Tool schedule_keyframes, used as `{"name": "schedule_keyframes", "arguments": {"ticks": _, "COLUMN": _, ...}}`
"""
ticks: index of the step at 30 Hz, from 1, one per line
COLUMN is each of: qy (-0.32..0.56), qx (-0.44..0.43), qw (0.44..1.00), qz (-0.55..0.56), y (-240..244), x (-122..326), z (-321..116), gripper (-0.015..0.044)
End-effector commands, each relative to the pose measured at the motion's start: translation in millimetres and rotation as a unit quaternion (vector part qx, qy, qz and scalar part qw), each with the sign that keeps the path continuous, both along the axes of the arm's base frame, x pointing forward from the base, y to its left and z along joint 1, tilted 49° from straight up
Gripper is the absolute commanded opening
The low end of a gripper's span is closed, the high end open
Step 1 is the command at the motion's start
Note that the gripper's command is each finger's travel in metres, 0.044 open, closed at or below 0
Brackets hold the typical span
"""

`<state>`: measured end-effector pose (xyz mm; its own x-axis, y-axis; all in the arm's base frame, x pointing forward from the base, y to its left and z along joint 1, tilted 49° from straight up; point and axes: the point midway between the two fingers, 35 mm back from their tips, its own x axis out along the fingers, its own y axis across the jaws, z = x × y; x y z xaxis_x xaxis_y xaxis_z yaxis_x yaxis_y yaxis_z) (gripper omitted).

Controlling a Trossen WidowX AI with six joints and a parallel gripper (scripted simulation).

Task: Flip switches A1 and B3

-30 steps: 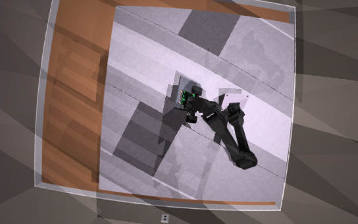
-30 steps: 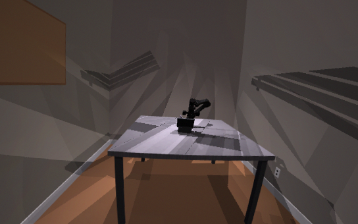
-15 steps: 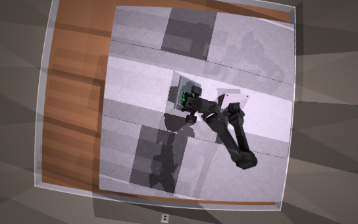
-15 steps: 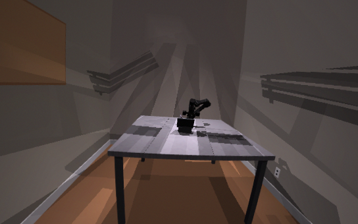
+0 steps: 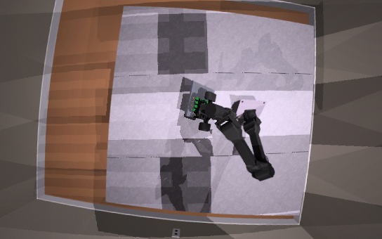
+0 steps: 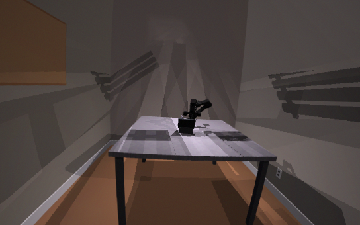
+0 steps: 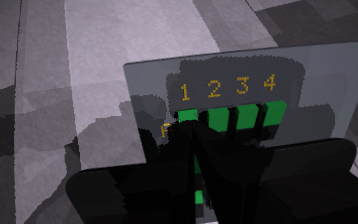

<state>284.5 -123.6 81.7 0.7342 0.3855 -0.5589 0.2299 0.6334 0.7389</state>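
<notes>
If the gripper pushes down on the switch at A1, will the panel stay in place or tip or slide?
The panel probably stays, but it stands raised and tilted on a smaller base, so tipping can't be ruled out. Sliding is possible if the push is slanted, since nothing visible holds it down. The shut gripper sits over column 1, near the panel's edge, where a push could turn it slightly.

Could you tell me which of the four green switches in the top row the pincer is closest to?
The switch under column 1: the shut pincer overlaps its lower edge, while the switches under columns 2, 3 and 4 sit off to its right.

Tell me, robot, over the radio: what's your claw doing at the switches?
Gripper shut, holding nothing. Tip at the green switch under column 1, far row of the panel. Contact not clear. Nothing else in the way.
</notes>
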Motion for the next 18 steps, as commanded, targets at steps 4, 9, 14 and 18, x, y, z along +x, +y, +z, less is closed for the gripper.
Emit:
{"name": "schedule_keyframes", "arguments": {"ticks": 4, "qy": -0.008, "qx": -0.004, "qw": 1.000, "qz": -0.011, "y": -21.7, "x": -44.5, "z": 31.7, "gripper": 0.0000}}
{"name": "schedule_keyframes", "arguments": {"ticks": 9, "qy": -0.008, "qx": -0.003, "qw": 1.000, "qz": -0.012, "y": -22.1, "x": -46.2, "z": 32.9, "gripper": 0.0000}}
{"name": "schedule_keyframes", "arguments": {"ticks": 14, "qy": -0.007, "qx": -0.005, "qw": 1.000, "qz": -0.012, "y": -22.4, "x": -72.8, "z": -3.5, "gripper": 0.0000}}
{"name": "schedule_keyframes", "arguments": {"ticks": 18, "qy": -0.008, "qx": -0.004, "qw": 1.000, "qz": -0.012, "y": -20.9, "x": -80.5, "z": -12.8, "gripper": 0.0000}}
